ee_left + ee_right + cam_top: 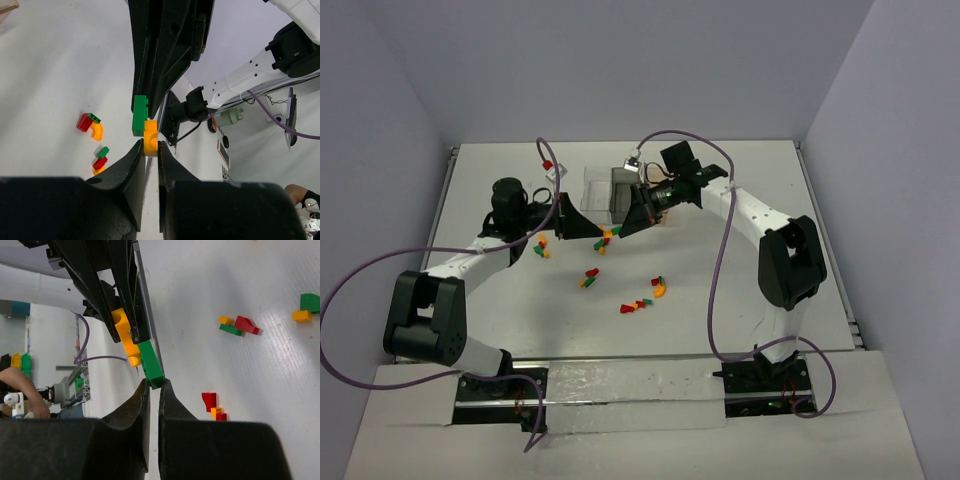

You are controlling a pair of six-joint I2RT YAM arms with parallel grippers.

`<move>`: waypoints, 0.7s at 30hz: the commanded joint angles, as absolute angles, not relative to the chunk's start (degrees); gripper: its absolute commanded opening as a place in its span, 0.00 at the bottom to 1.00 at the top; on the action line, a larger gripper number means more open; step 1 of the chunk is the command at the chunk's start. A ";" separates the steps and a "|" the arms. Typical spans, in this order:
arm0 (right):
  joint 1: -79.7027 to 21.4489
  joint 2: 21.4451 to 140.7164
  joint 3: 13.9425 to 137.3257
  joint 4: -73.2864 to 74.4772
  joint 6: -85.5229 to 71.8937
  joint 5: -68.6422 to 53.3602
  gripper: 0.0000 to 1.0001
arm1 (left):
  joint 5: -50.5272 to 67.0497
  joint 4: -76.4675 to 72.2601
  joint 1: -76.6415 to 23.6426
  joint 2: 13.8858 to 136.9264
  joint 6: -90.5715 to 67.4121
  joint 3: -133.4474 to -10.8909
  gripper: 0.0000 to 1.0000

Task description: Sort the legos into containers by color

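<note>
1. The containers (608,187) stand in a row at the far middle of the table (740,260), just beyond the 2 grippers.
2. The clear bin (595,185) is on the left of the row and the dark grey bin (623,190) is beside it. The right arm covers the rest of the row.
3. I cannot tell from the overhead view what lies inside any bin. A tan see-through corner (7,5) shows at the top left edge of the left wrist view.
4. The 2 grippers meet above the table centre, just in front of the bins, with 2 joined bricks between them.
5. The left gripper (150,148) is clamped on the orange-yellow brick (150,136).
6. The right gripper (154,386) is clamped on the green brick (151,364), which is stuck to the orange-yellow one.
7. The loose legos (590,277) lie in 5 small groups of red, green and orange-yellow, spread from beside the left arm across the middle of the table, all outside the bins.
8. The table top is plain white, and pale grey-lilac walls (620,60) close it on 3 sides.
9. Purple cables (713,300) loop from both arms toward the near edge.
</note>
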State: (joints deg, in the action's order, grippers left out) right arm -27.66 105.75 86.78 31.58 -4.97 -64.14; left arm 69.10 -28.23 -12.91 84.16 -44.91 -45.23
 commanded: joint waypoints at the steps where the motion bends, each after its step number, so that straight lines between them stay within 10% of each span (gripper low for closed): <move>1: -28.48 104.06 88.05 27.76 -6.24 -61.53 0.00 | 70.88 -32.67 -13.45 84.12 -46.47 -45.56 0.00; 21: -28.16 102.86 87.87 25.64 -8.30 -40.51 0.00 | 72.31 -44.65 -13.22 87.00 -56.77 -44.63 0.00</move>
